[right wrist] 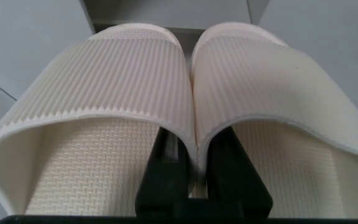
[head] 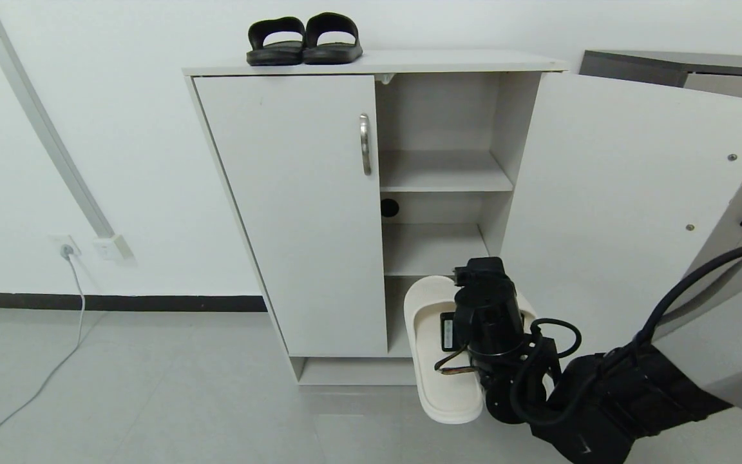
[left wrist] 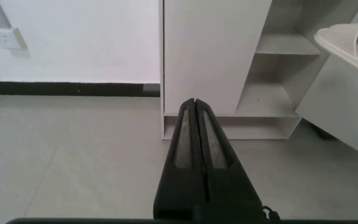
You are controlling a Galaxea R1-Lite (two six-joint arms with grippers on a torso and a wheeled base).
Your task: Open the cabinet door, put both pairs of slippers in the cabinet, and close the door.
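Note:
A pair of black slippers (head: 304, 40) rests on top of the white cabinet (head: 294, 212), at its left end. The cabinet's right door (head: 616, 212) stands wide open and its left door is closed. A pair of white slippers (head: 432, 348) hangs in front of the lowest compartment, toes pointing in. My right gripper (right wrist: 193, 163) is shut on the two inner straps of the white slippers (right wrist: 104, 81), pinching them together. My left gripper (left wrist: 194, 106) is shut with nothing in it, low over the floor and facing the cabinet. One white slipper (left wrist: 350, 34) shows beyond it.
Two bare shelves (head: 442, 171) sit above the lowest compartment. A wall socket with a grey cable (head: 65, 248) is at the left, and the cable trails over the floor. Grey furniture (head: 680, 67) stands behind the open door. Open floor (head: 152, 399) lies left of the cabinet.

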